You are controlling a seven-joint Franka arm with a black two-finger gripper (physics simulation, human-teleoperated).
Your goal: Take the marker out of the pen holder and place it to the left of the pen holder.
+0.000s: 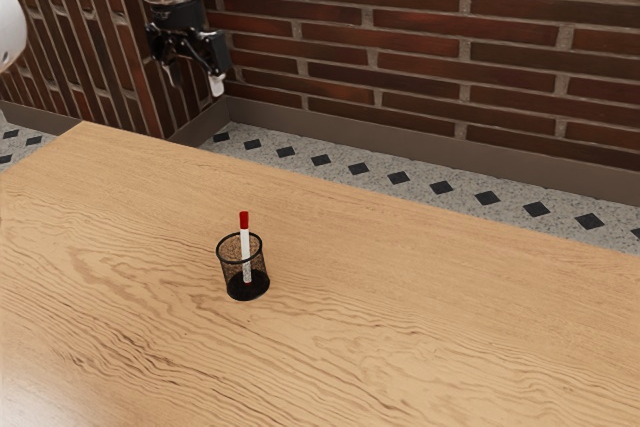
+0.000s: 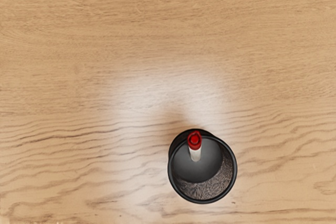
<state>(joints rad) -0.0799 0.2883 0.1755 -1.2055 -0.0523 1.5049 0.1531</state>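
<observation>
Exterior view: no text or label legible, no brand readable. Wrist view: no lettering, number or sign that can be read. Nothing to transcribe from either.

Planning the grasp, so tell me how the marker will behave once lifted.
The marker looks slim and straight, so probably stiff and light. Its smooth-looking barrel may slip a little if pinched off-centre. Being round, it would likely roll once laid on the table.

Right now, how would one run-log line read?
marker: standing in pen holder, red end up | pen holder: upright on table | pincer: open, empty, raised
</observation>
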